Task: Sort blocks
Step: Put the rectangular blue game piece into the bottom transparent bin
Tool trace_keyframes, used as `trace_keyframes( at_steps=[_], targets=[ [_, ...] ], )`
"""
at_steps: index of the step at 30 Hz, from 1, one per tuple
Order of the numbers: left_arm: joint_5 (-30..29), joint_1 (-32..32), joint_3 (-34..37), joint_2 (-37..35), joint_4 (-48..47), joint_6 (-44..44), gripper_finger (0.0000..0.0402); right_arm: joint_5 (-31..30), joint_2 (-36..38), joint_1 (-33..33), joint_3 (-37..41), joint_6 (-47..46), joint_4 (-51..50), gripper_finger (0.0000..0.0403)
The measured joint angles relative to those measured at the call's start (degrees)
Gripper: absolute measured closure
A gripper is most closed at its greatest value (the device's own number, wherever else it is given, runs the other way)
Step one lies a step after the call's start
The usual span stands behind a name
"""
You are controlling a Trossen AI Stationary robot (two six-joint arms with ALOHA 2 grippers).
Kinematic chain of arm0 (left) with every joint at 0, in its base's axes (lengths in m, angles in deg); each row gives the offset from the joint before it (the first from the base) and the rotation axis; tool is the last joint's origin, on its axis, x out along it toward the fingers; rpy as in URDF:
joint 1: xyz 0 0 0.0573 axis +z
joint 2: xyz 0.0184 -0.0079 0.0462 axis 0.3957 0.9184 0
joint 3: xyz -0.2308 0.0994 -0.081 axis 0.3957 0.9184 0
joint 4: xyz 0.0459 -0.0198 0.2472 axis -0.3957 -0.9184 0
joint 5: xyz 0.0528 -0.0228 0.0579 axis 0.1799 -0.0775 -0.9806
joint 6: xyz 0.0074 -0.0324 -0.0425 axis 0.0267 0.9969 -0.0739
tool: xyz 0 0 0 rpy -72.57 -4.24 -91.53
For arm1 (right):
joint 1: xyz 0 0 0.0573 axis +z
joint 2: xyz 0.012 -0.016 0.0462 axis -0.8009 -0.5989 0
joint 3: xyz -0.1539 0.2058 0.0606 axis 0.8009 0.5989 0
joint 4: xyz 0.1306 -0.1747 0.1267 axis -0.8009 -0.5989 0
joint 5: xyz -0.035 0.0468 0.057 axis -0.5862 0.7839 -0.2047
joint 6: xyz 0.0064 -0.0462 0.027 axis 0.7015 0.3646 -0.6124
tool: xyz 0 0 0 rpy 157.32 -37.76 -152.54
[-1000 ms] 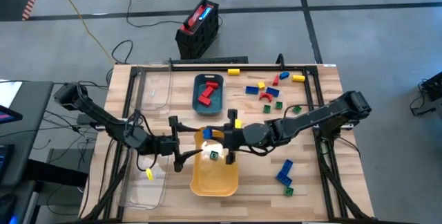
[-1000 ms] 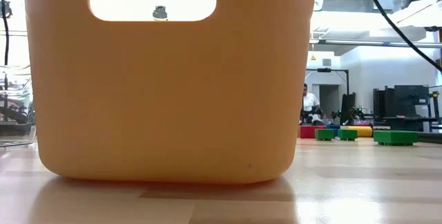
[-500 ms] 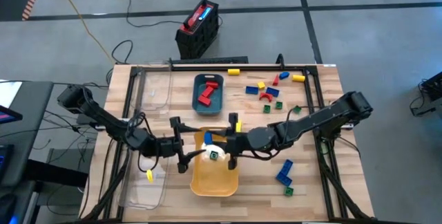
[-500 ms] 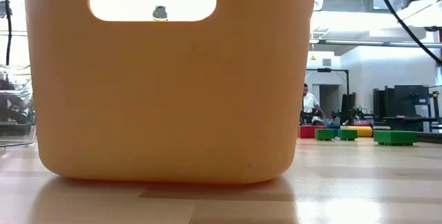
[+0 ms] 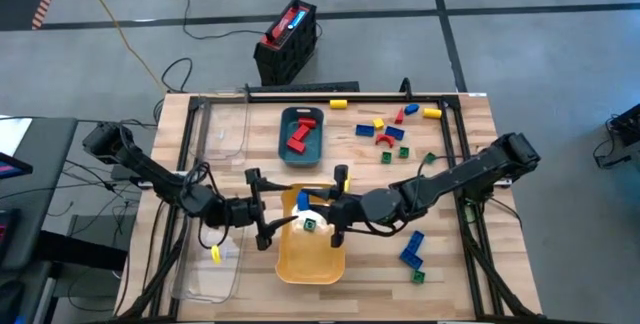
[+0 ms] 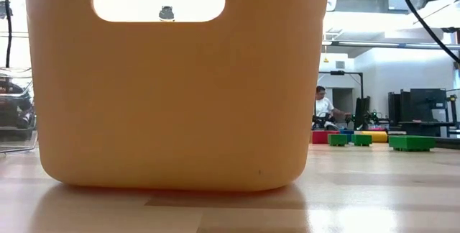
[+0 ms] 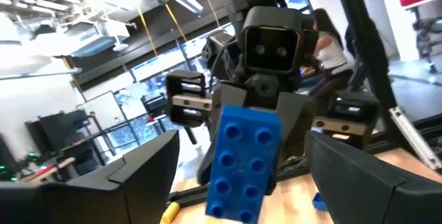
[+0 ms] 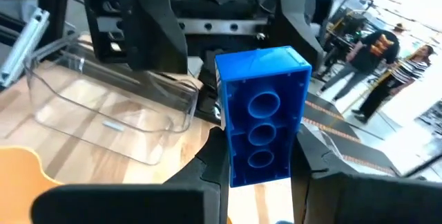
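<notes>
Yellow tray (image 5: 310, 254) at table's 6 o'clock. Above its far end, right gripper (image 5: 322, 216) is clamped on a blue block (image 8: 262, 124). Left gripper (image 5: 272, 226) faces it from 9 o'clock, jaws spread wide and empty. Loose blocks (image 5: 390, 129) lie at 1 o'clock; teal tray (image 5: 301, 132) at 12.

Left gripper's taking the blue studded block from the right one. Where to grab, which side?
With the left gripper, pinch the blue studded plastic block's two smooth long sides at its free end, coming from the studded face. The right gripper clamps the other end.
</notes>
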Motion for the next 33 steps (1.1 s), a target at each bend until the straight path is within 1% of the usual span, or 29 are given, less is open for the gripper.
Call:
trace_keyframes(
  at_steps=[5,9,12,14,16,19,24,25,28,30,33],
  targets=[
    [2.69,1.64,0.00,0.00,-0.02,2.59,0.0098,5.56,-0.06,-1.57,0.00,-0.18,2.64,0.0319],
    [4.96,2.92,0.00,0.00,-0.02,3.90,0.0098,6.59,-0.47,-2.59,-0.02,-0.23,3.60,0.0319],
    [5.15,3.74,0.00,0.00,-0.04,3.97,0.0100,7.66,-0.69,-3.38,-0.02,-1.19,3.93,0.0319],
    [5.25,4.38,0.00,0.00,0.01,3.90,0.0109,7.69,-0.70,-3.70,-0.02,-1.71,4.20,0.0319],
    [5.25,4.94,0.00,0.00,0.02,3.70,0.0126,7.69,-0.70,-3.72,-0.02,-2.17,4.45,0.0319],
    [5.37,5.51,0.00,0.00,0.28,3.00,0.0163,7.68,-0.70,-3.66,-0.02,-2.30,4.35,0.0319],
    [6.05,5.81,0.00,0.02,0.22,1.73,0.0250,7.70,-0.70,-3.72,-0.02,-2.96,4.06,0.0316],
    [6.23,5.81,0.00,0.02,0.18,1.58,0.0265,7.71,-0.70,-3.70,-0.02,-3.28,4.06,0.0312],
    [6.48,5.79,0.00,0.02,0.10,2.37,0.0266,7.72,-0.70,-3.88,-0.04,-4.53,3.97,0.0288],
    [6.42,5.79,0.00,0.02,0.04,3.40,0.0266,8.14,-0.70,-4.10,-0.04,-5.67,3.74,0.0260],
    [5.10,5.25,0.00,-0.32,-0.78,4.09,0.0266,7.81,-0.70,-4.12,-0.04,-6.58,2.29,0.0207]
  ],
)
